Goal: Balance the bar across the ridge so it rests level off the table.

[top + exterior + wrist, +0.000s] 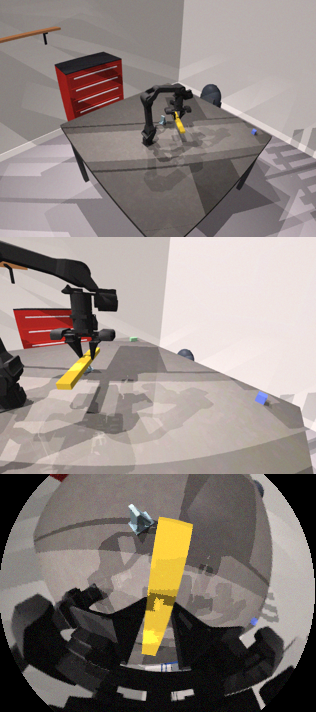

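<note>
The yellow bar (180,127) (72,370) (172,549) is held in the air above the table (115,145). My gripper (177,117) (87,357) (159,602) is shut on it, with the fingers on its two long sides. In the exterior view the bar's near end sticks out toward the camera. The light blue ridge (162,120) (88,369) (140,521) stands on the table, apart from the bar in the top view. The bar partly hides it in the exterior view.
A blue cube (253,131) (261,397) (254,621) lies near the table's right edge. A green block (133,339) lies at the far end of the table. A red drawer cabinet (94,88) stands behind the table. The arm's base is left of the bar.
</note>
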